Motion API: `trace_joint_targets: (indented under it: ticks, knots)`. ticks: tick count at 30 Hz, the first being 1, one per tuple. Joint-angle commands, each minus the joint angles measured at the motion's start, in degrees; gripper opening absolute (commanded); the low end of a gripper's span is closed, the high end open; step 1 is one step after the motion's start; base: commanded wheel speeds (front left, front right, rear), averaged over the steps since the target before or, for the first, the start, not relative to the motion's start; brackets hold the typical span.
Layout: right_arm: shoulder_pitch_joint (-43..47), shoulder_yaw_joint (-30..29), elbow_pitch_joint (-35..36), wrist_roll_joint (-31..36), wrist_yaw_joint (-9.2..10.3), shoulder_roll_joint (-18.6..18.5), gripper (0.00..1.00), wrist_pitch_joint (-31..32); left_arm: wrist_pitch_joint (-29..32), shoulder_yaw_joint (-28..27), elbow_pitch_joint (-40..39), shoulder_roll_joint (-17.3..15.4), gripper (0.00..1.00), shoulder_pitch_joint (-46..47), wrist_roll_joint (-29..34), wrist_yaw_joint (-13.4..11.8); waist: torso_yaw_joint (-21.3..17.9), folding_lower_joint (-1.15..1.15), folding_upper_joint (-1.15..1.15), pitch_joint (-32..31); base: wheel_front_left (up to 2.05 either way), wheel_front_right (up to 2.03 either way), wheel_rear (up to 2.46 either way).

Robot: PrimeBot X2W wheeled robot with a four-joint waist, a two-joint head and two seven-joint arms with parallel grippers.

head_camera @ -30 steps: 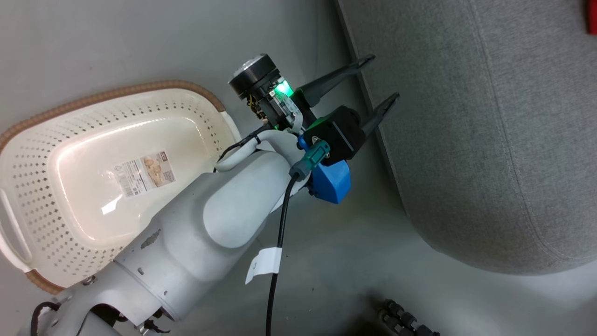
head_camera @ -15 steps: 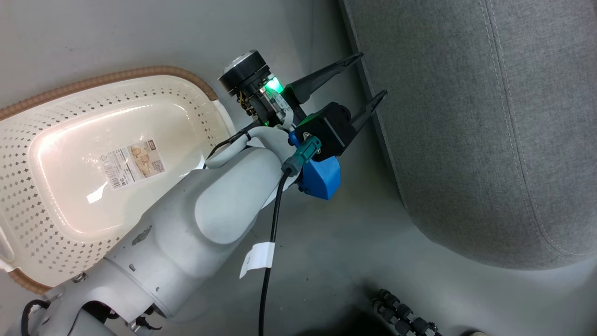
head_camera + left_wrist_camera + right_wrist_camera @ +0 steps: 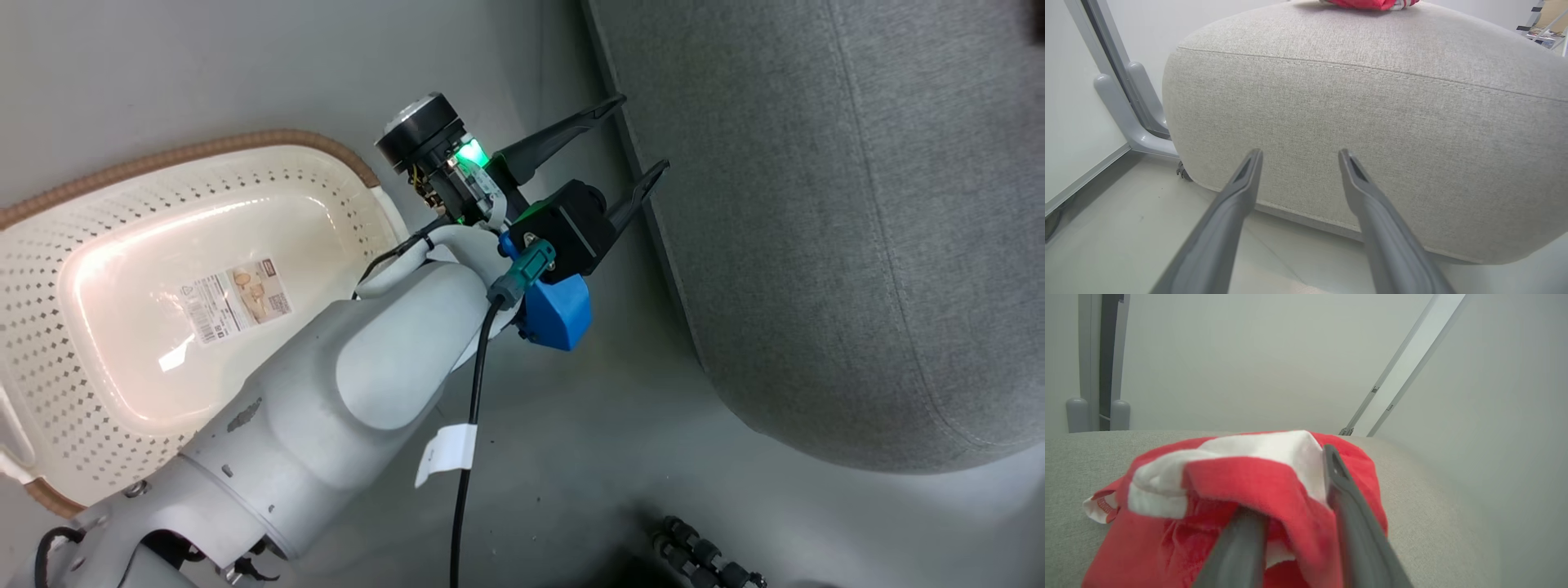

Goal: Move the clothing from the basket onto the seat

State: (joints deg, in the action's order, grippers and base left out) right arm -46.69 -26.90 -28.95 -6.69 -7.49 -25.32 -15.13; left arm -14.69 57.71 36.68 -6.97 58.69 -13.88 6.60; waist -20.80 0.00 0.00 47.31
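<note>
One right gripper (image 3: pixel 1290 484) finger (image 3: pixel 1237 551) disappears under clothing (image 3: pixel 1167 539).

A pale grey floor (image 3: pixel 588 457) is lying smooth and is reflecting soft light. A plain white wall (image 3: pixel 1241 355) is standing behind. A grey metal frame (image 3: pixel 1114 107) is rising beside it, and a narrow panel (image 3: pixel 1399 367) is slanting across the wall.

Floor (image 3: pixel 588 457): pale grey, smooth.
Ribbed item (image 3: pixel 702 555): black, lying on the floor at the lower edge of the head view.
Frame foot (image 3: pixel 1126 118): grey, curved, against a white panel (image 3: pixel 1069 122).
Castor (image 3: pixel 1183 173): small, dark.
Wall (image 3: pixel 1229 355): plain, pale.
Rails (image 3: pixel 1404 363): two, slanted, metal.
</note>
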Motion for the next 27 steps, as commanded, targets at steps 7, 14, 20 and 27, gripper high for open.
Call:
trace_joint_targets:
  ticks: [7,14,20,27]
  knots:
    - [8.5,2.9,4.3,0.9,-0.01,1.6,1.0,0.0,-0.5,-0.4,-0.3,0.9,1.0,-2.6,-1.4,-0.7,-0.2,0.0,0.0,-5.9,0.0,0.0,0.0]
    - [17.0,6.1,9.0,0.8,-0.01,2.6,1.0,0.0,-0.5,-2.3,-2.4,0.9,1.0,-6.6,-2.8,-1.7,0.4,0.0,0.0,-12.5,0.0,0.0,0.0]
    - [21.1,9.8,14.4,0.4,0.0,3.7,1.0,0.0,-0.5,-7.2,-6.9,0.0,1.0,-11.9,-3.4,-4.3,2.1,0.0,0.0,-19.2,0.0,0.0,0.0]
    - [24.2,16.9,19.2,0.6,0.0,4.8,1.0,0.0,-0.5,-15.7,-14.1,-1.4,1.0,-19.2,-1.9,-8.3,5.8,0.0,0.0,-26.0,0.0,0.0,0.0]
